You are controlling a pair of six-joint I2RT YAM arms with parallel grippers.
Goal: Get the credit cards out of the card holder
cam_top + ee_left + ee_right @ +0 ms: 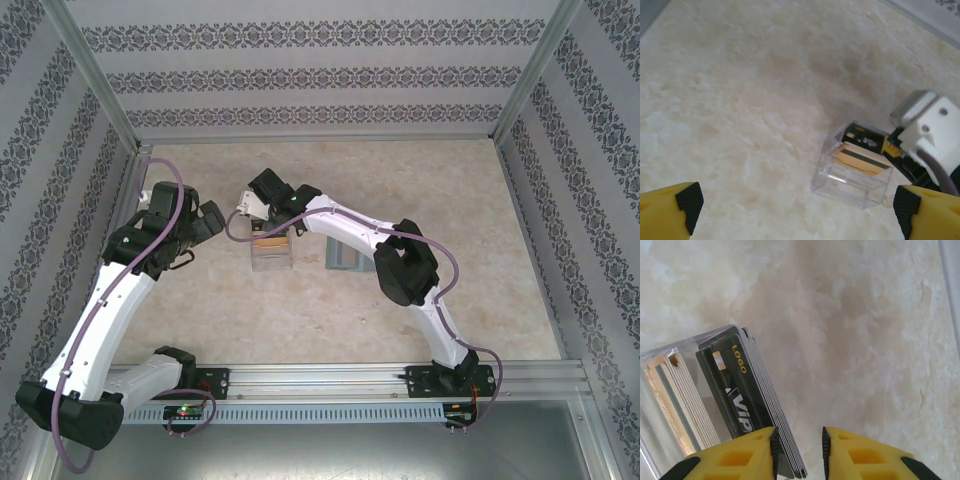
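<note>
Card holder (pixel 342 262) lies on marbled beige tabletop (pixel 450 200) between patterned walls (pixel 320 75).

White arms (pixel 100 310), black joints, purple cables (pixel 181 200), yellow jaws.

**Top view.** The wallet (pixel 345 262) lies partly under the right arm (pixel 350 230), so its far side is hidden.

**Right wrist view.** The clear box (pixel 685 345) is cut off by the left edge. The lower ends of the dark cards (pixel 735 390) pass behind one finger of the right tool (pixel 799 437), and both fingers are cropped at the bottom.

**Left wrist view.** The fingers of the left tool (pixel 797 205) are cropped at the bottom corners. The print on the cards is too blurred to read.
</note>
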